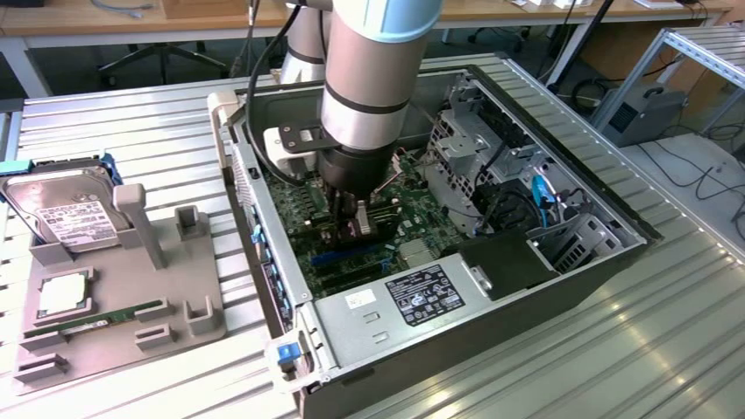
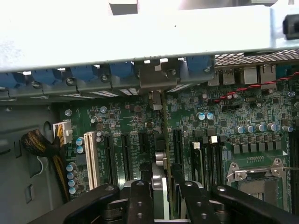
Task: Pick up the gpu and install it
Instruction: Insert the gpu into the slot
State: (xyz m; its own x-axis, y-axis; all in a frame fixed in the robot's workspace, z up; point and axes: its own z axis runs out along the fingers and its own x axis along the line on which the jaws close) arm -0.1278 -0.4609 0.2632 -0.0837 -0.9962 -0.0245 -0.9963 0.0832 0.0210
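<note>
The gpu [image 2: 160, 161] shows edge-on in the wrist view as a thin card between my two black fingers [image 2: 140, 196]. Its silver end bracket [image 2: 154, 99] reaches the slot openings in the case's rear wall. The card stands upright over the black expansion slots of the green motherboard [image 2: 243, 107]; I cannot tell whether it is seated in a slot. In the exterior view my gripper [image 1: 349, 229] is deep inside the open computer case [image 1: 582, 188], shut on the gpu [image 1: 372, 219], whose cooler shows beside the fingers.
The power supply [image 1: 407, 301] fills the near end of the case, and the drive cage [image 1: 472, 153] and cables stand at the exterior view's right. On the exterior view's left a grey fixture [image 1: 152, 301] carries a hard drive [image 1: 70, 209] and a RAM stick [image 1: 99, 319].
</note>
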